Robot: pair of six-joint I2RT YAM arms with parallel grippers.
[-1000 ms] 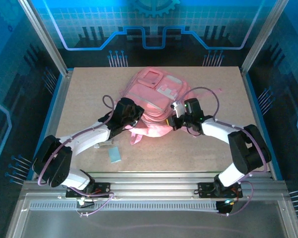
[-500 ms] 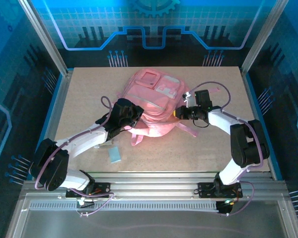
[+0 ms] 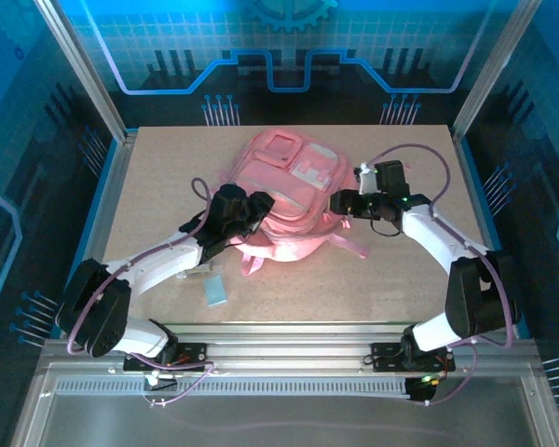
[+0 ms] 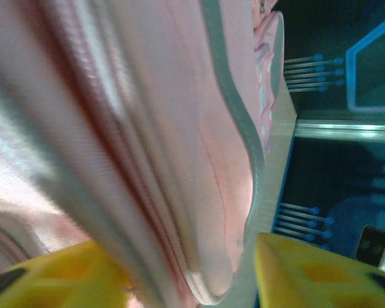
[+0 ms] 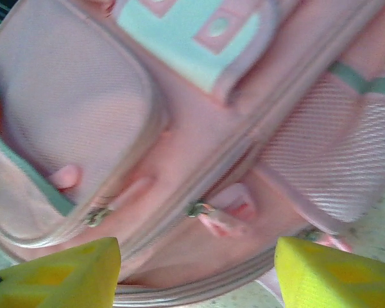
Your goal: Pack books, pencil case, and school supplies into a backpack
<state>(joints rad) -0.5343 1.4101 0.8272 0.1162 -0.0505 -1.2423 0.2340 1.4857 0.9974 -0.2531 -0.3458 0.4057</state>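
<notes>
Pink fabric is seen at the middle of the table (image 3: pixel 149 186), where the backpack (image 3: pixel 289 186) is laid flat with its front pockets and whitish patch (image 3: pixel 309 172) facing up; its straps (image 3: pixel 253 261) are trailed toward the near edge. The left gripper (image 3: pixel 258 207) is set at the backpack's near left edge; in the left wrist view its yellow fingers (image 4: pixel 58 276) are held apart, with a fold of the backpack's edge between them and a gap at one side (so nothing is clamped). The right gripper (image 3: pixel 339 202) is held at the backpack's right side; its fingers (image 5: pixel 321 276) are spread wide above a zip pull (image 5: pixel 199 209), and nothing is gripped. A pale blue flat rectangle (image 3: pixel 214 290) is seen on the table beside the left arm, apart from the backpack.
</notes>
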